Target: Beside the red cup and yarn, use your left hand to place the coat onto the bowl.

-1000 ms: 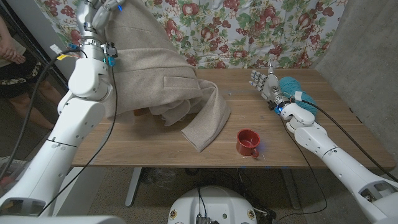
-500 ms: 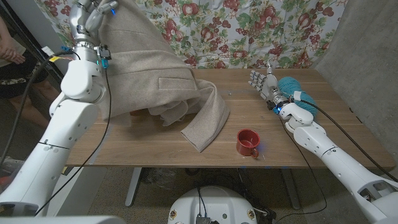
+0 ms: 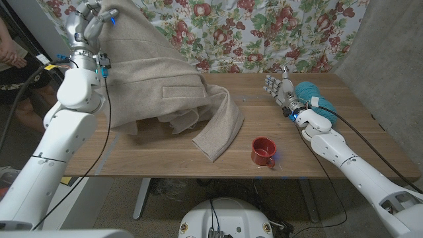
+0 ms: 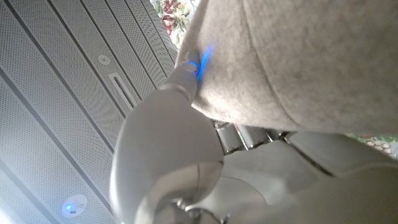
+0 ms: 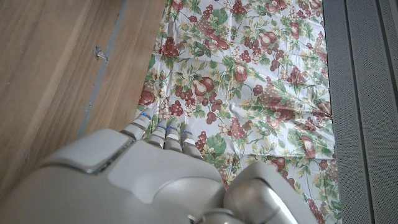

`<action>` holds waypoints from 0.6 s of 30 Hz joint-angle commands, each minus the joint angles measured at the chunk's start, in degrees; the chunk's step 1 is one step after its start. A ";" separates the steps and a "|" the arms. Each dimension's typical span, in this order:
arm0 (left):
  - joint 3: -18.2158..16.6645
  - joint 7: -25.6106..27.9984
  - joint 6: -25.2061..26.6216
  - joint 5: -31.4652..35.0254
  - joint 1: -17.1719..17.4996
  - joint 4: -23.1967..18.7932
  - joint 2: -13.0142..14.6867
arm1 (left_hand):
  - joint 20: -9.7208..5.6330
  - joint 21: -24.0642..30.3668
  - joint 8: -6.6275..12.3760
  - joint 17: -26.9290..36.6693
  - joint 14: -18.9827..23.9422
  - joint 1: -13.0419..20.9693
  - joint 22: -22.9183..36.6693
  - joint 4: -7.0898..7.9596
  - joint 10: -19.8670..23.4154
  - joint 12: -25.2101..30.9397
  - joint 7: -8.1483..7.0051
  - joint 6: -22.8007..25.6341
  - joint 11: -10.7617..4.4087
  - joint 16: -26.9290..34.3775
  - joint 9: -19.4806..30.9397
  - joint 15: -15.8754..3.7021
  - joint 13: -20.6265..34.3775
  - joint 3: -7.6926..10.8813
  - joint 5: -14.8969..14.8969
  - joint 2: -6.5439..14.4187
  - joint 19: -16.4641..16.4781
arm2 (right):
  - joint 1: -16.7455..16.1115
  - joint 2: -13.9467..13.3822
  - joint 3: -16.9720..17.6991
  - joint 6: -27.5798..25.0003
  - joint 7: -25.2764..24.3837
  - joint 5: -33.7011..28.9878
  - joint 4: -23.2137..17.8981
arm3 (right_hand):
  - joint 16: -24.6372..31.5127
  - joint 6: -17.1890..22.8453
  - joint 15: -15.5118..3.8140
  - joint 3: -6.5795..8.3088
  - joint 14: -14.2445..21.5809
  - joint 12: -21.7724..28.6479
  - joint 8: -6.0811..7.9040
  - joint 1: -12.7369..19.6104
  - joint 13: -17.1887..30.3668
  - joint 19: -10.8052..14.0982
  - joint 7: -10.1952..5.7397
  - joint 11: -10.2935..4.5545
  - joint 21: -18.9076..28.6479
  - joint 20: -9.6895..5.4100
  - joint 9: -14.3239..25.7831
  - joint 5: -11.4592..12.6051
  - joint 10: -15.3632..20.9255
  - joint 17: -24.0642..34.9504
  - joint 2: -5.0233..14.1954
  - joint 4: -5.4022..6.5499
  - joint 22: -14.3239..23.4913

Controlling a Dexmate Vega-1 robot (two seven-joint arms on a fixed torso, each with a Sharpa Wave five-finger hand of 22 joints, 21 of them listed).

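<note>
The left hand (image 3: 89, 18) is raised high above the far left part of the wooden desk (image 3: 158, 158), its fingers (image 3: 99, 12) clamped on the top of the beige coat (image 3: 165, 86). The coat hangs down from that grip and spreads over the left half of the desk, one long fold trailing toward the near edge and ending just short of the red cup (image 3: 263, 152). In the left wrist view, the coat's (image 4: 311, 56) thick cloth lies pressed against the left hand (image 4: 249, 134), with a ceiling of ribbed panels behind. The bowl cannot be made out; whatever lies under the draped cloth is hidden. The red cup stands upright near the front edge, well apart from the teal yarn (image 3: 310, 92), which lies at the far right of the desk. The right hand (image 3: 281, 89) is held above the desk just beside the yarn, its fingers level and slightly apart, holding nothing. In the right wrist view, the right hand (image 5: 158, 140) points toward a flowered curtain (image 5: 249, 81), which also hangs behind the desk in the head view.
</note>
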 commanded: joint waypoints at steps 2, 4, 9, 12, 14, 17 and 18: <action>-3.14 0.28 0.62 1.18 2.58 0.38 0.59 | -4.82 -0.03 0.28 0.36 -0.69 0.57 -0.37 3.23 0.72 -0.15 0.15 -0.69 -0.40 -0.35 0.02 -4.49 0.20 3.65 0.51 1.08 -0.55 | -0.34 0.25 -0.53 -0.78 -1.33 -0.58 -1.04 | -0.15 0.13 -0.02 0.18 0.29 -0.05 -0.16 -0.05 0.33 0.25 0.26 0.20 -0.01 0.23 0.31 -0.35 0.27 0.24 0.98 -0.09 0.25; -3.43 0.33 0.70 1.57 2.78 0.69 0.64 | -4.77 -0.08 0.31 0.29 -0.73 0.62 -0.47 3.23 0.60 -0.16 0.20 -0.72 -0.34 -0.44 0.00 -4.44 0.24 3.62 0.53 1.11 -0.66 | -0.44 0.27 -0.66 -0.78 -1.59 -0.82 -1.32 | -0.15 0.14 -0.01 0.19 0.29 -0.05 -0.15 -0.05 0.33 0.28 0.32 0.19 0.00 0.18 0.31 -0.35 0.26 0.24 0.98 -0.09 0.25; -4.34 -0.13 -0.30 1.91 2.82 2.13 0.40 | -4.43 -0.41 0.09 0.69 -2.25 1.24 -1.15 3.16 -0.41 -0.45 1.19 -2.37 0.56 -0.85 -0.02 -3.66 0.20 3.48 0.69 1.64 -1.50 | -0.79 0.17 -0.79 -1.30 -2.29 -0.96 -2.12 | -0.14 0.16 -0.08 0.21 0.31 -0.05 -0.15 -0.05 0.33 0.25 0.32 0.13 -0.01 0.21 0.31 -0.35 0.26 0.24 0.98 -0.09 0.25; -4.64 0.49 0.31 3.04 2.93 2.28 0.75 | -4.23 -0.66 0.04 0.77 -3.14 1.58 -1.47 3.13 -0.96 -0.65 1.67 -3.00 1.19 -1.14 0.03 -3.31 0.03 3.45 0.77 1.93 -2.12 | -0.94 0.27 -0.89 -1.43 -2.55 -0.99 -2.27 | -0.14 0.14 -0.06 0.23 0.30 -0.05 -0.15 -0.04 0.33 0.27 0.34 0.52 0.00 0.19 0.31 -0.36 0.28 0.24 0.99 -0.10 0.25; -4.74 0.88 0.88 3.44 2.79 2.34 0.85 | -4.10 -0.75 0.12 0.67 -3.36 1.79 -1.65 3.14 -1.48 -0.59 1.98 -3.42 1.65 -1.23 0.22 -2.86 0.30 3.34 0.80 2.12 -2.48 | -0.97 0.26 -1.03 -1.62 -2.62 -1.07 -2.32 | -0.17 0.13 -0.03 0.24 0.24 -0.05 -0.16 -0.04 0.33 0.27 0.29 0.34 0.00 0.18 0.31 -0.36 0.28 0.24 0.99 -0.10 0.25; -4.61 2.35 2.32 5.28 2.60 2.20 1.26 | -3.88 -0.99 0.17 0.52 -3.94 1.97 -1.93 3.22 -1.97 -0.73 2.42 -3.98 1.81 -1.42 0.42 -2.31 0.18 3.14 0.81 2.46 -3.13 | -0.98 0.51 -1.15 -1.59 -2.65 -1.00 -2.13 | -0.16 0.14 -0.03 0.25 0.25 -0.06 -0.15 -0.04 0.33 0.26 0.35 0.17 0.00 0.18 0.31 -0.37 0.23 0.24 0.99 -0.10 0.25; -4.48 2.68 2.71 5.68 2.44 2.25 1.32 | -3.80 -1.09 0.24 0.56 -4.18 2.01 -2.04 3.25 -2.05 -0.75 2.47 -4.05 1.91 -1.43 0.49 -2.16 0.12 3.06 0.81 2.55 -3.35 | -0.95 0.58 -1.21 -1.54 -2.58 -1.02 -2.05 | -0.17 0.12 0.00 0.26 0.24 -0.07 -0.16 -0.04 0.33 0.26 0.33 0.16 0.00 0.19 0.31 -0.37 0.20 0.24 0.99 -0.10 0.25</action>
